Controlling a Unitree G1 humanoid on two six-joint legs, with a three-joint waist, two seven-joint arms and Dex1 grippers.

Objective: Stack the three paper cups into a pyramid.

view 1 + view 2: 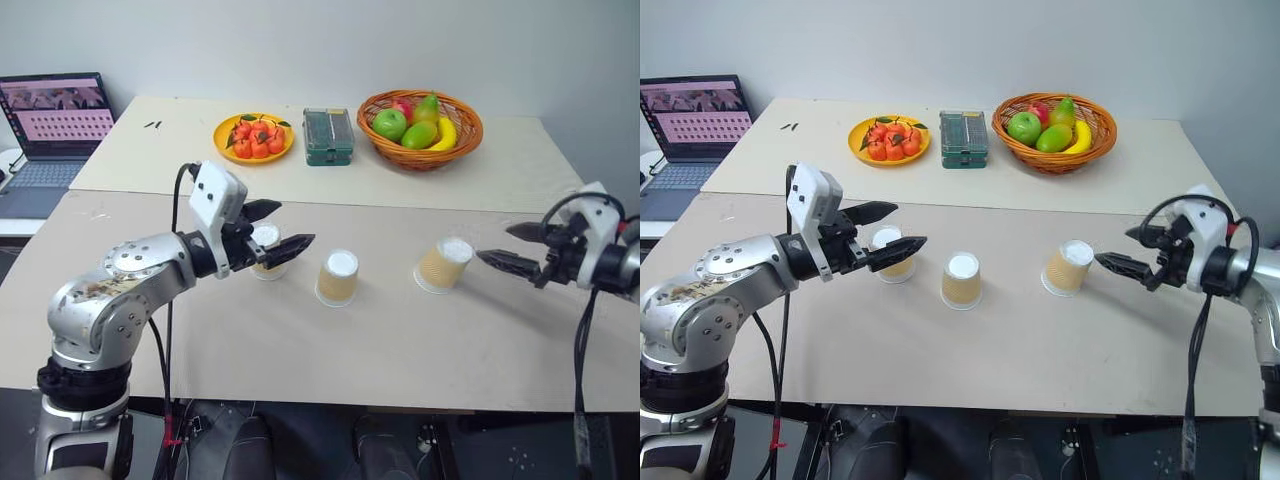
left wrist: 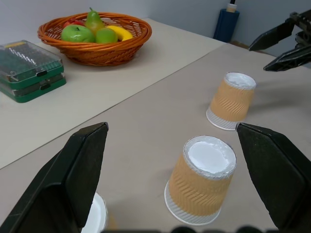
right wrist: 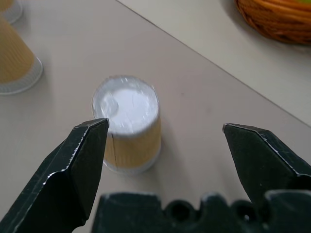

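The table [image 1: 400, 340] is wide and pale, and its near edge crosses the lower part of the head views. At the far left a laptop [image 1: 55, 125] is cut off by the picture border. On the far part of the table stand a wicker fruit basket [image 1: 420, 128], a green case [image 1: 328, 136] and a yellow plate [image 1: 254, 137] with small red fruits; I cannot tell what kind they are.

The left gripper [image 1: 272, 232] has its jaws wide open and holds nothing. It hangs level over the left cup [image 1: 267, 252] and hides a good part of it; in the left wrist view this cup is cut off at the lower edge, so only a piece of its white base is visible. It seems not to touch the fingers, but the view is poor here.

The right gripper [image 1: 512, 246] also has its jaws far apart and empty. It is just beside the right cup [image 1: 443, 264], on the right of it, apart from it.

The middle cup [image 1: 338, 277] stands free between the two others. All three cups stand upside down, white base up, in a loose row on the near part of the table, well apart, none on top of another.
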